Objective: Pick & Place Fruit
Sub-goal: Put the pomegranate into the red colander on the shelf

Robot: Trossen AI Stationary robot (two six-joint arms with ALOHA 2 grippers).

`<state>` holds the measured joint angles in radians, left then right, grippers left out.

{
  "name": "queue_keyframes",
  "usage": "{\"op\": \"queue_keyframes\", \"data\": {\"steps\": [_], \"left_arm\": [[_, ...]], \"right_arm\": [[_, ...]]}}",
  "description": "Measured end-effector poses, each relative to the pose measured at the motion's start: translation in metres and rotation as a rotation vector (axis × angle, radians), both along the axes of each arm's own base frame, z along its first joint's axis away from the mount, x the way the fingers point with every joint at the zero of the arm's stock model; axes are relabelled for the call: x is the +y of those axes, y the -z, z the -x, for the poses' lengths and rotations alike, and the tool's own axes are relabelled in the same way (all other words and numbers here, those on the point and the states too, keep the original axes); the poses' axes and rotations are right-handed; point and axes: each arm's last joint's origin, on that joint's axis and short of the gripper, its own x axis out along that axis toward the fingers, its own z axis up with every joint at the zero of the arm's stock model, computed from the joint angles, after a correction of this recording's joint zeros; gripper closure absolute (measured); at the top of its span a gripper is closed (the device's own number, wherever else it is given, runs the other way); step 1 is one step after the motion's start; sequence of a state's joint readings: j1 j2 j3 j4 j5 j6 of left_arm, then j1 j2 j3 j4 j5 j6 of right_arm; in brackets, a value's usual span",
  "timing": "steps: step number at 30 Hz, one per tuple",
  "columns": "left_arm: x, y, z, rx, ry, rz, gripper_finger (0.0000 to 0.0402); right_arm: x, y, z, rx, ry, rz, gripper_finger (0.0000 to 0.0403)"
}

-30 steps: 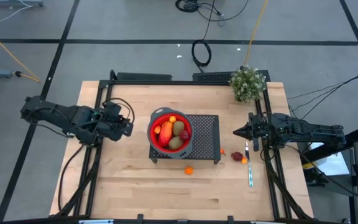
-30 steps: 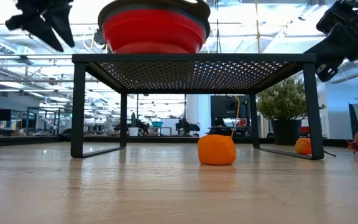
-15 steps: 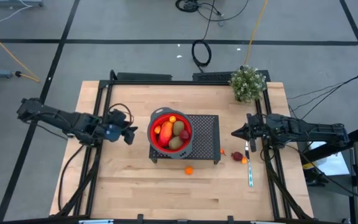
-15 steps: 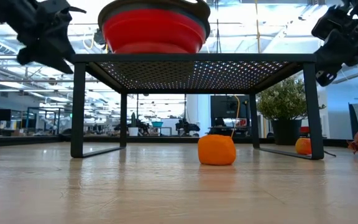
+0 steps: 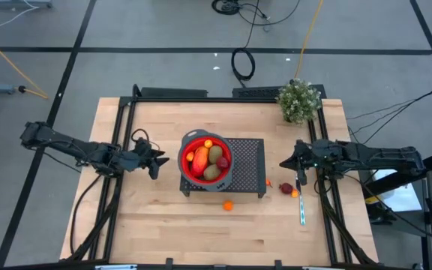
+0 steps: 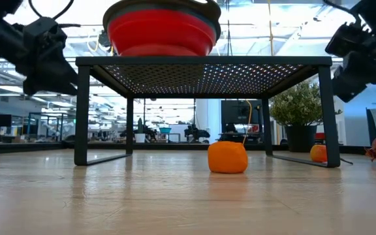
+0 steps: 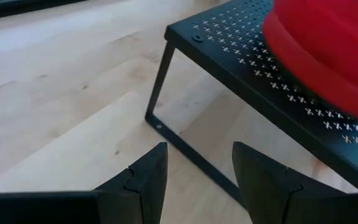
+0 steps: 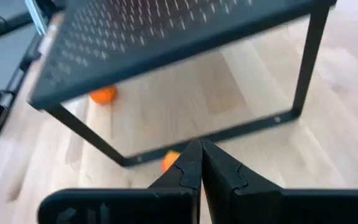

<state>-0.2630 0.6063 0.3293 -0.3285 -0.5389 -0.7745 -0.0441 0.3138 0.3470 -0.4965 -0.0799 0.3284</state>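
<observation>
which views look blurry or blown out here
Right wrist view: the rack is smeared with blur and so is the orange ball under it. Low view: bright room lights wash out the background above the red bowl. High view: evenly lit and sharp.

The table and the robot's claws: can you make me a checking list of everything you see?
Surface: wooden table, no spills seen.
Job's things: red bowl with fruit sits on the black rack; one orange ball in front of the rack, dark red fruit and a small orange ball to its right.
Clutter: potted plant, pale-handled utensil.
Grippers: left claw open, empty, beside the bowl; right claw shut, empty.
Cables: loops on the floor.
Surroundings: grey floor.
</observation>
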Motion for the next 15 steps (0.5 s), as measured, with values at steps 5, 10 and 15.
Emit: {"op": "queue_keyframes", "data": {"steps": [5, 10, 15], "left_arm": [[0.001, 0.018, 0.003, -0.053, 0.016, -0.013, 0.0222], [0.002, 0.033, 0.006, -0.098, 0.029, -0.023, 0.0222], [0.002, 0.043, 0.008, -0.125, 0.054, -0.035, 0.0222]], "right_arm": [[0.000, 0.004, -0.002, 0.056, 0.000, -0.003, 0.0403], [0.000, -0.008, -0.005, 0.080, -0.008, 0.004, 0.0403], [0.000, -0.032, -0.006, 0.134, -0.020, 0.017, 0.0403]]}}
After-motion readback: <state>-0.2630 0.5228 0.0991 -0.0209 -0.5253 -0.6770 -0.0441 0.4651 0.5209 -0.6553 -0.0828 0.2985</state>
